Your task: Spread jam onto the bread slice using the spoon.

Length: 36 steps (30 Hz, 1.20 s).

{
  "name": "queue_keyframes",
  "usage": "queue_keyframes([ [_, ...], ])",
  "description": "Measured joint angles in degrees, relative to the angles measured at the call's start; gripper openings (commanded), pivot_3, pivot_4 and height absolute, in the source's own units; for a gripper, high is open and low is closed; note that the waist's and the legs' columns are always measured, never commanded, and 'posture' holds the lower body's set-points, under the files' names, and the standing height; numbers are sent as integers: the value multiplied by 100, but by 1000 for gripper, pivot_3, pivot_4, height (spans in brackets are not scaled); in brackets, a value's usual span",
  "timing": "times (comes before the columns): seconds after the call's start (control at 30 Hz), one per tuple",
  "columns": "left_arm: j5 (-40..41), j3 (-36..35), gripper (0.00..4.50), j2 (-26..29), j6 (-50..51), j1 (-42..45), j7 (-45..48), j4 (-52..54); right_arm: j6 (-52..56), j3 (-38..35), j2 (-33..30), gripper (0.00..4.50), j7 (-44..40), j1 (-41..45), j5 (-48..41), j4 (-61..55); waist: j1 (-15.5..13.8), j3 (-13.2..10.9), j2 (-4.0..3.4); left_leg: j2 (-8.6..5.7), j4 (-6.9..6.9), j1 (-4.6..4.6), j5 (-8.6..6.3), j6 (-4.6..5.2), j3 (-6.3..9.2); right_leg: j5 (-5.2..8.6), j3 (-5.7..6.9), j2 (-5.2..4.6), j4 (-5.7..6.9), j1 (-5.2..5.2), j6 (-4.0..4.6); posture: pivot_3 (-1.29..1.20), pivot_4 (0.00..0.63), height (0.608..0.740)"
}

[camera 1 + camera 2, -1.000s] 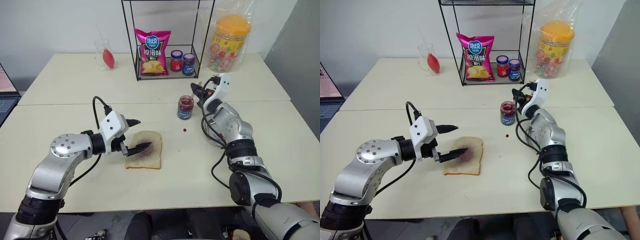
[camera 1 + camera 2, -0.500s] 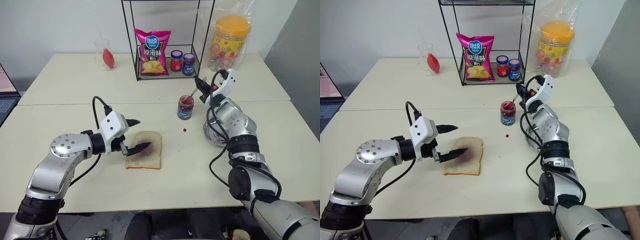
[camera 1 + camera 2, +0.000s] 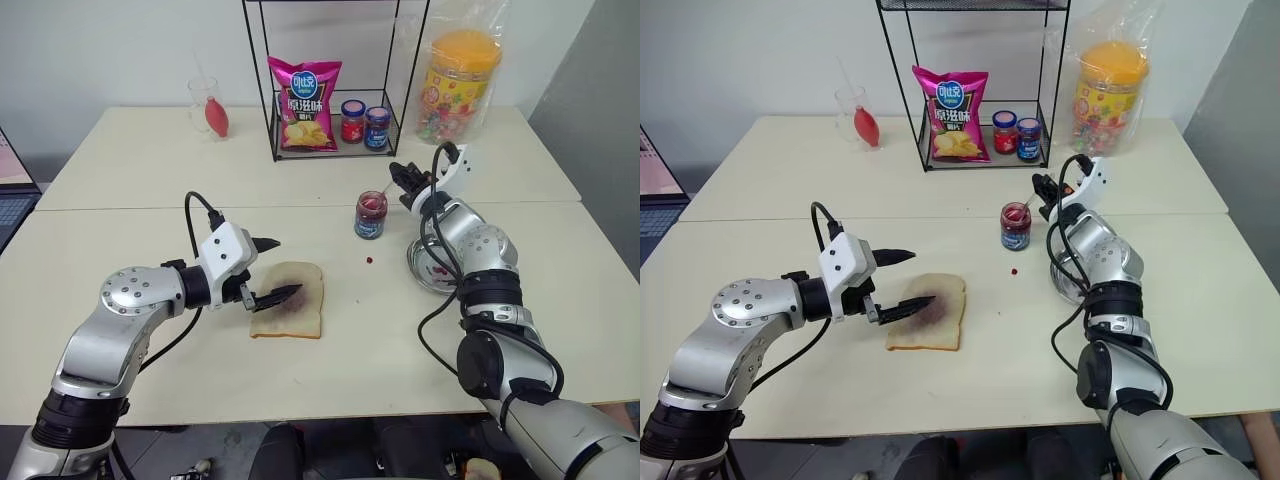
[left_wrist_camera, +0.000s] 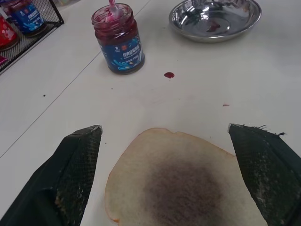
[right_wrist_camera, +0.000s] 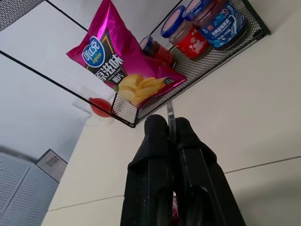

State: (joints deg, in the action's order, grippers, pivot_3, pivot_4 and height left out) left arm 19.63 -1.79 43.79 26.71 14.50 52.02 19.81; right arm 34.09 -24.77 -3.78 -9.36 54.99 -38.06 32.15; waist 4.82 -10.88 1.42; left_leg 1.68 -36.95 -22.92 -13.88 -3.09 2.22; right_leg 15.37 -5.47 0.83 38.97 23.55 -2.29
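— What do you see from the head camera?

— I see the bread slice [image 3: 288,313] lying flat on the near table [image 3: 150,400], with a dark jam stain in its middle. My left gripper [image 3: 270,270] hangs at its left edge, fingers wide apart, holding nothing. My right gripper [image 3: 403,180] is up beside the open jam jar [image 3: 370,214], fingers pressed together on the thin spoon [image 5: 170,123].

— And the wrist cameras?

— The left one shows a red drop [image 4: 169,75] on the table between bread and jar, and smears in the metal bowl [image 4: 215,19] — much clearer than from above. The right one looks past the spoon handle at the chips bag [image 5: 124,70] and three lidded jars [image 5: 204,23] on the wire rack [image 5: 141,113].

— The room?

— Two pale tables pushed together, a white wall, a glass [image 3: 205,105] and a bagged tub of sweets [image 3: 458,80] at the back.
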Motion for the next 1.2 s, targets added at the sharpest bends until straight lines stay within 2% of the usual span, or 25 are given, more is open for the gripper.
queue_keyframes([
  [0.9, -29, -60, 4500, 1, -67, 11, -11, -19, 217, -557, -125, 1, 355, 238, -742, -177, 7, -1, -2, 0, 3, -3, 0, 1, -4, 0, -3, 1, -2, 6, -1, 0, 150, 740],
  [1.03, 262, -452, 4500, 148, 184, -355, 12, 90, 621, -300, -106, 1, 258, 170, -894, -939, 26, -2, -4, 4, 11, -12, -1, 1, -6, 0, -6, 1, 1, 22, 0, 0, 150, 740],
  [1.1, 439, -812, 4500, 268, 345, -741, 11, 281, 950, 171, -110, 1, 54, -104, -971, -1807, 42, -2, -4, 10, 17, -14, -1, 2, -6, 3, -5, 3, 2, 30, 4, 0, 150, 740],
  [1.2, 507, -1196, 4500, 444, 425, -1130, 34, 414, 1296, 649, 41, 1, -54, -349, -1052, -2505, 37, -2, -4, 13, 24, -17, -1, 2, -2, 6, 0, 4, 4, 38, 9, 0, 150, 740],
])
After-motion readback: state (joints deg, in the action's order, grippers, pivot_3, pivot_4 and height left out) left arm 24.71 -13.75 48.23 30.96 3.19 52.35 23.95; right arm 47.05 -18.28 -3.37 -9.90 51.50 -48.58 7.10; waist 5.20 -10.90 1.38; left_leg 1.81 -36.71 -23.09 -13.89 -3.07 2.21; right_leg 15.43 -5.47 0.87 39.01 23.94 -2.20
